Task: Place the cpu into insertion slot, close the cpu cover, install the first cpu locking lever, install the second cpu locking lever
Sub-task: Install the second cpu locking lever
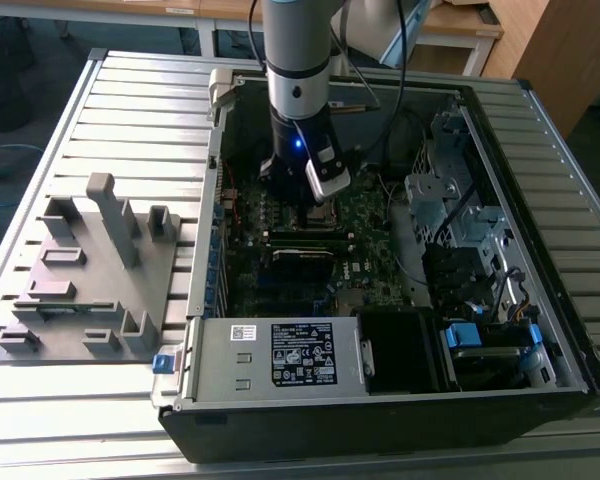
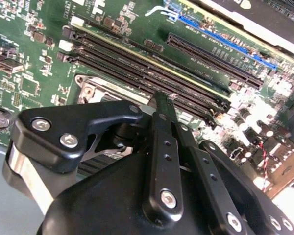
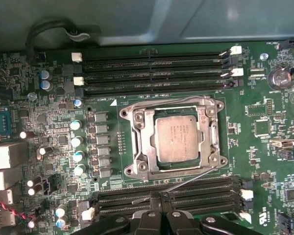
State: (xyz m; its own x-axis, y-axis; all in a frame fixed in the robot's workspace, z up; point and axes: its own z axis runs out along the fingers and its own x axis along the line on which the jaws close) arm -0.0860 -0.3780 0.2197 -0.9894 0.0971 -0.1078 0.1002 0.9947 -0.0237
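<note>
slatted table [image 1: 100, 100] under open case; gripper [image 3: 159, 208] narrow above cpu cover [image 3: 174, 139], fingertips partly cut off.

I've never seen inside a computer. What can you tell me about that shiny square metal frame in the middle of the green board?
That is the cpu cover, a thin silvery metal frame with a large square window. It lies flat, closed over the insertion slot, and the grey-topped cpu shows through the window. Memory slots run along two opposite sides. A thin wire lever angles out by one edge.

Insertion slot [image 2: 95, 93] behind tool [image 2: 159, 105]
</note>
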